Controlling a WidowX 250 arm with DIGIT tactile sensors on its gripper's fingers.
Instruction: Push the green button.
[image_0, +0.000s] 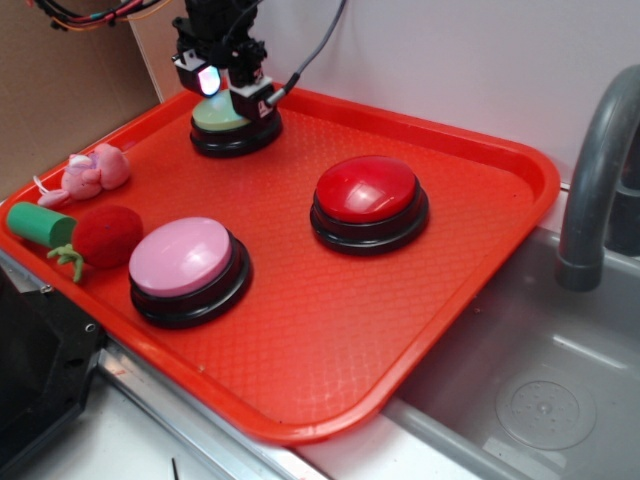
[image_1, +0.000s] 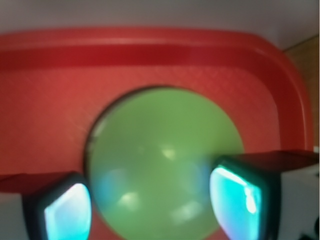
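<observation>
- Green button (image_0: 222, 115): pale-green dome on a black round base, at the far left corner of the red tray (image_0: 460, 260), close to the tray's back rim. In the wrist view its dome (image_1: 160, 160) fills the middle of the frame, with the tray's raised rim curving behind it.
- My pincer (image_0: 232, 88): directly over the green button, low on its dome. From the exterior view contact looks likely, though I cannot tell for certain whether I am pressing it or just above it. My jaws stand apart; in the wrist view one fingertip (image_1: 67, 210) sits over the dome's lower left edge and the other over its lower right, both glowing cyan-white, with nothing held between them.
- Red button (image_0: 366, 188): large red dome on a black base, toward the tray's centre right, well apart from the green one.
- Pink button (image_0: 183, 257): large pink dome on a black base, near the tray's front left.
- Red plush strawberry (image_0: 105, 236): just left of the pink button, by the tray's left rim.
- Dark-green cylinder (image_0: 38, 224): lying on its side at the tray's left rim, beside the strawberry.
- Pink plush toy (image_0: 90, 173): on the left rim, behind the cylinder.
- Grey faucet (image_0: 598, 180): right of the tray, over a metal sink (image_0: 540, 390).
</observation>
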